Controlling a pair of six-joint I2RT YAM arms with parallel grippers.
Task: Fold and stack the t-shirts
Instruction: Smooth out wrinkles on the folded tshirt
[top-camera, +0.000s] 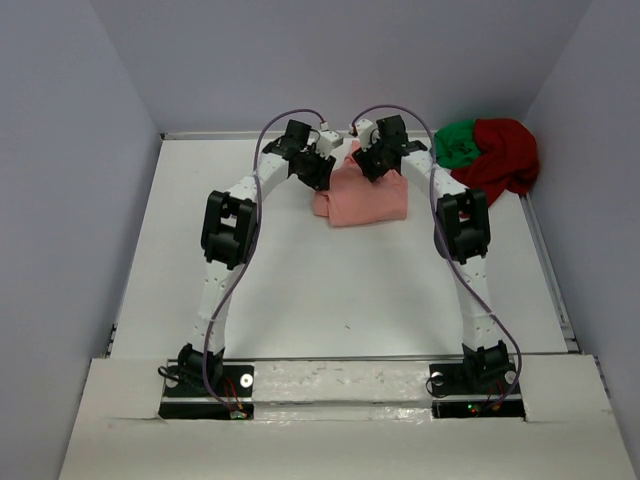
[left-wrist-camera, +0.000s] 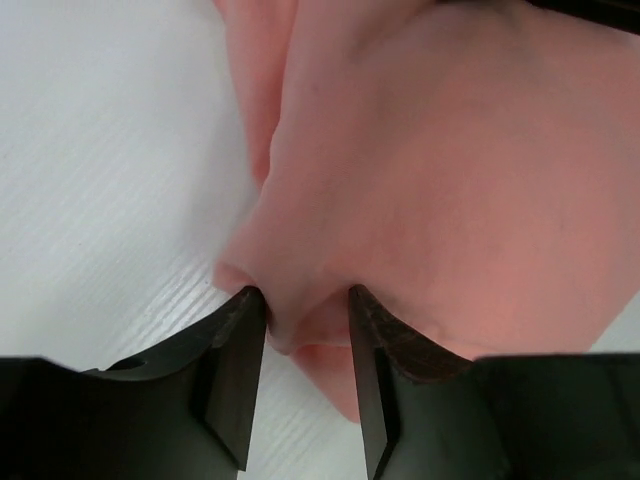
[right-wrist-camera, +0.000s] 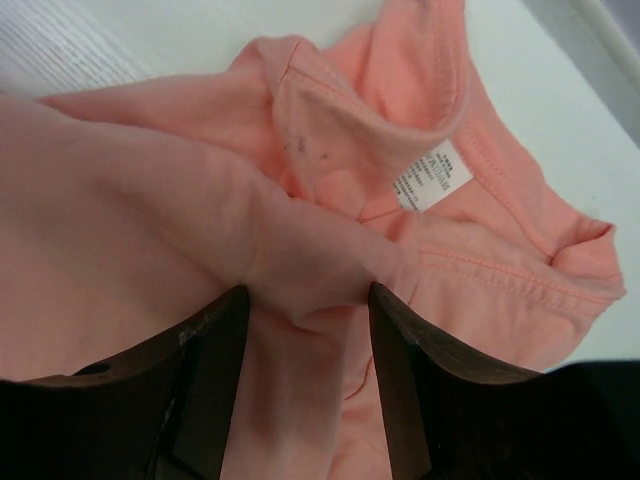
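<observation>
From their bases at the near edge of the bench (top-camera: 330, 300), both arms reach across to the far middle. There the salmon-pink shirt (top-camera: 368, 200) lies as a partly folded bundle.

The left tool (left-wrist-camera: 307, 300) works the shirt's left side. Its jaws are closing on a small nub of pink cloth at the very edge of the fabric, just above the bench. The right tool (right-wrist-camera: 305, 295) works the right side. Its jaws stand somewhat wider, with a thick ridge of the same cloth gathered between them. Just past it the collar lies open, the white neck tag (right-wrist-camera: 432, 175) face up.

The step in hand looks like a two-handed fold of this shirt. To do it well, both tools should rise together and level, keeping the cloth between them lightly taut so the fold line comes out straight. The left pinch looks set to be shallow and may slip under a jerk, so the carry should be slow. The right bite seems about to take more than one layer, so it may drag the whole bundle instead of turning one flap. Neither tool should let go before the cloth rests flat.

Farther off, in the far right corner, the green shirt (top-camera: 458, 143) and the dark red shirt (top-camera: 505, 155) lie heaped together, touching and unfolded. They sit near the pink one but apart from it, and the fold should stay short of that heap.
</observation>
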